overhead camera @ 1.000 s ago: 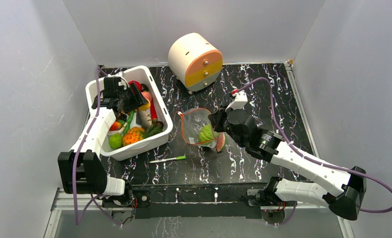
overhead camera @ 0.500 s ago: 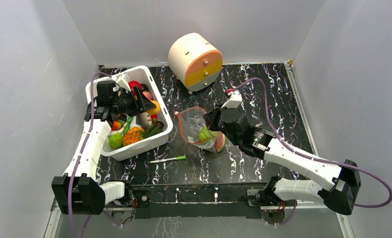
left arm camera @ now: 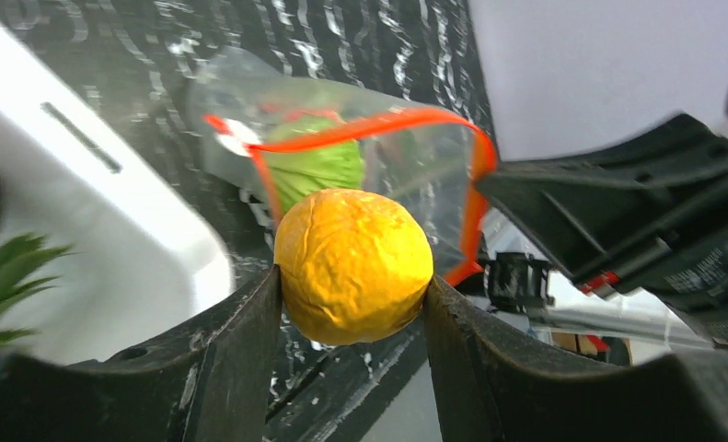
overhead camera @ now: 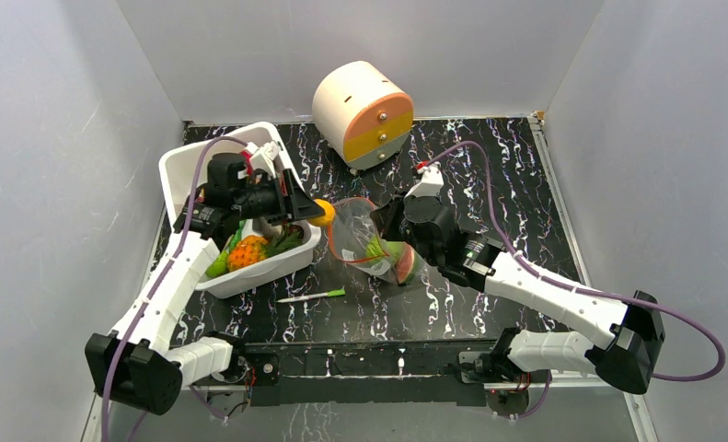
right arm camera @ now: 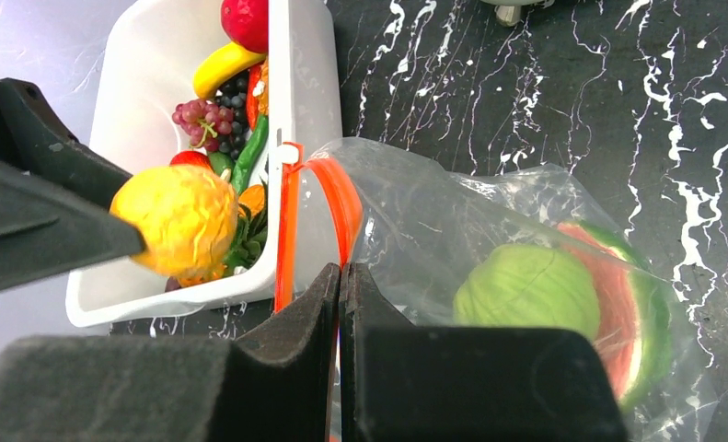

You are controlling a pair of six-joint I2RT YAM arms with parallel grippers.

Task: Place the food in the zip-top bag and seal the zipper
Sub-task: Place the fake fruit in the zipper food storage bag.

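Observation:
My left gripper (overhead camera: 316,213) is shut on a round orange-yellow toy fruit (left arm camera: 353,266), also seen in the right wrist view (right arm camera: 185,219). It holds the fruit in the air just left of the open mouth of the zip-top bag (overhead camera: 360,238). My right gripper (right arm camera: 340,274) is shut on the bag's red-orange zipper (right arm camera: 340,207) and holds the mouth open toward the left. Inside the bag lie a green round piece (right arm camera: 525,290) and a watermelon slice (right arm camera: 631,318). More food lies in the white bin (overhead camera: 291,253).
A thin white-and-green stick (overhead camera: 312,296) lies on the black marbled table in front of the bin. A round cream and orange drawer unit (overhead camera: 362,114) stands at the back. Grey walls close in the table on three sides.
My left gripper has lifted the orange-yellow fruit out of the bin and carried it right to the bag's mouth. My right gripper has shifted slightly left, tilting the bag's mouth toward the bin.

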